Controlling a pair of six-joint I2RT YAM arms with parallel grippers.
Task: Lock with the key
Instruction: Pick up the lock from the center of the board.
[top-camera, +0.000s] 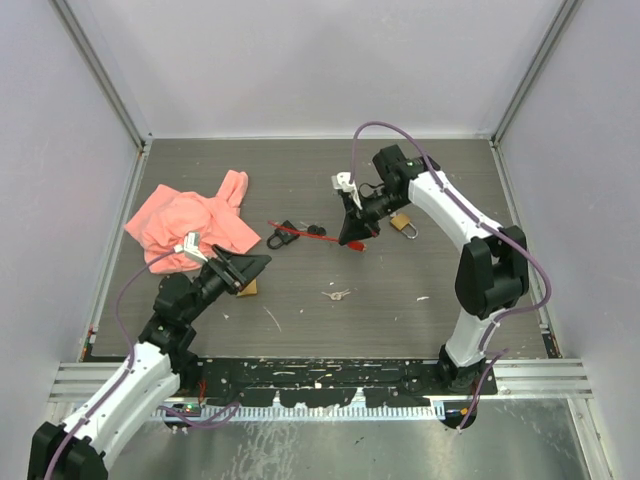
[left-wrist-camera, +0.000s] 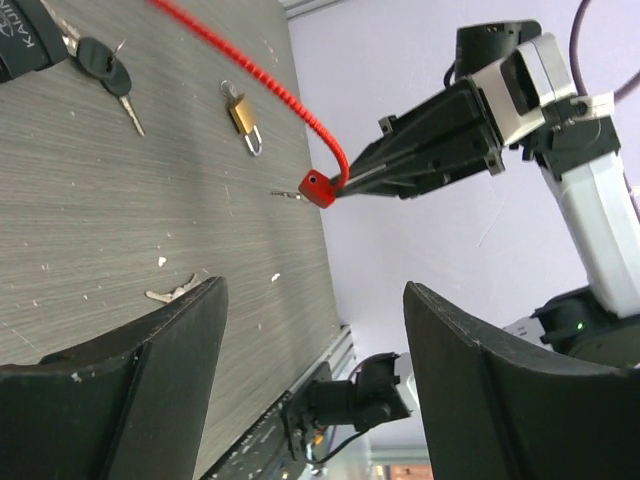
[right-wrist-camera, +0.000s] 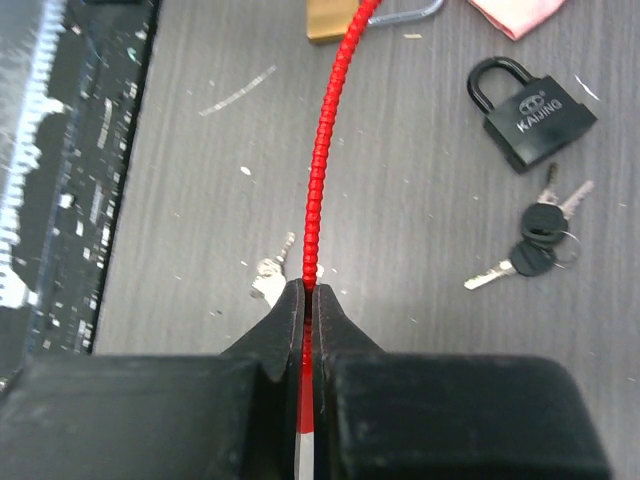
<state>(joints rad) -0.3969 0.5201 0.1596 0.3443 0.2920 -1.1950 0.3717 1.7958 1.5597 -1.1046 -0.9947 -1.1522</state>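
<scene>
On the grey tabletop, the black padlock and keys are lying centrally. The right fingers are clamping the red cable, and the left fingers are standing apart. Tugging the cable would not sweep the keys aside.

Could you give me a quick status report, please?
Right gripper shut on red cable. Left gripper open, empty. Black padlock and keys untouched. No obstruction seen.

Black padlock lying flat, shackle closed, black-headed keys just beside it, red ribbed cable stretched nearby, held up in the air
</scene>
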